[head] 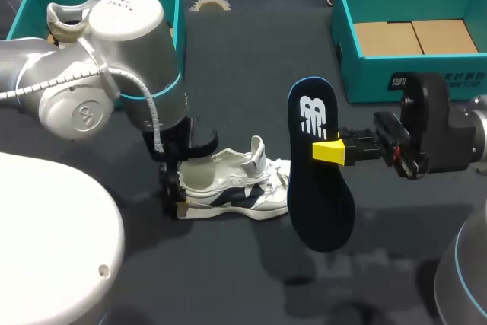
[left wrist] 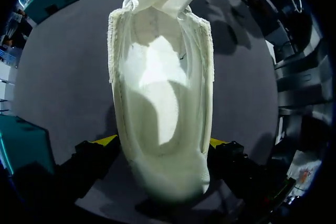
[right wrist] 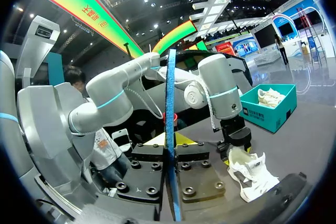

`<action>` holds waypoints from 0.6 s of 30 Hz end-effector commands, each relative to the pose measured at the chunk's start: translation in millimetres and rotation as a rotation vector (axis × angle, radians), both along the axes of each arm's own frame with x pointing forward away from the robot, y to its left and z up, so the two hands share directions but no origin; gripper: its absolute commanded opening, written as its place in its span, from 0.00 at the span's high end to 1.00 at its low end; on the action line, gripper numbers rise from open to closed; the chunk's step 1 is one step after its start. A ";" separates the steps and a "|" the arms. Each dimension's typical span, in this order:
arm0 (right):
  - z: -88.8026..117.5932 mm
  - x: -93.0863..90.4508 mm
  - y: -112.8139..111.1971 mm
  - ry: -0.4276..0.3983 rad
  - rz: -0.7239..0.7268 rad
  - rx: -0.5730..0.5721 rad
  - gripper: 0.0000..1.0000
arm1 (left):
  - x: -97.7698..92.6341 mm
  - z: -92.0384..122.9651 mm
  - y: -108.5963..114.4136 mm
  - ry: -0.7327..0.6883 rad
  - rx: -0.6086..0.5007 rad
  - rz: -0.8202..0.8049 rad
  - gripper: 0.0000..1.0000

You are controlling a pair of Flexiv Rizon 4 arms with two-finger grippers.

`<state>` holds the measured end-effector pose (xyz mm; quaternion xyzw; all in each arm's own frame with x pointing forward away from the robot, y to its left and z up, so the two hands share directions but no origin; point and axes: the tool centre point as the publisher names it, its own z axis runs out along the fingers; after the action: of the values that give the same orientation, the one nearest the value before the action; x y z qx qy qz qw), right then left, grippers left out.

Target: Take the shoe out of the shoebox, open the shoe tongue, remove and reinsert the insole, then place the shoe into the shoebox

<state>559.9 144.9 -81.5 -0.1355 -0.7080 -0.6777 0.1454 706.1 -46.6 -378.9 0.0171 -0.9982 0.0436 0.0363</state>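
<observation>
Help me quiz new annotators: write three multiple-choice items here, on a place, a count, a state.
1. The insole is: A inside the shoe; B in a box; C in the right hand, airborne.
2. Teal boxes: A one; B two; C three.
3. The left hand is: A shut on the shoe's heel; B open; C holding the insole.
C: pinched upright in the air. B: one per far corner. A: both fingers press the heel.

bright overhead light throws soft shadows on the dark table (head: 228, 51) and glare inside the shoe (left wrist: 157, 77).
</observation>
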 end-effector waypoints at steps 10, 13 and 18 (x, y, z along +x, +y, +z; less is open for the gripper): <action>0.4 -3.4 0.4 0.001 -0.006 -0.004 1.00 | -2.8 28.0 -4.8 -0.008 -0.009 -0.020 0.00; 0.4 -3.4 0.4 0.001 -0.006 -0.004 1.00 | 0.6 39.5 -7.7 -0.010 -0.030 -0.032 0.00; 0.4 -3.4 0.4 0.001 -0.006 -0.004 1.00 | 6.5 55.9 -16.6 -0.032 -0.033 -0.054 0.00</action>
<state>559.8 144.9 -81.5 -0.1354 -0.7080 -0.6777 0.1454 714.4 -65.0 -335.1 -0.0099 -0.9976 0.0645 0.0252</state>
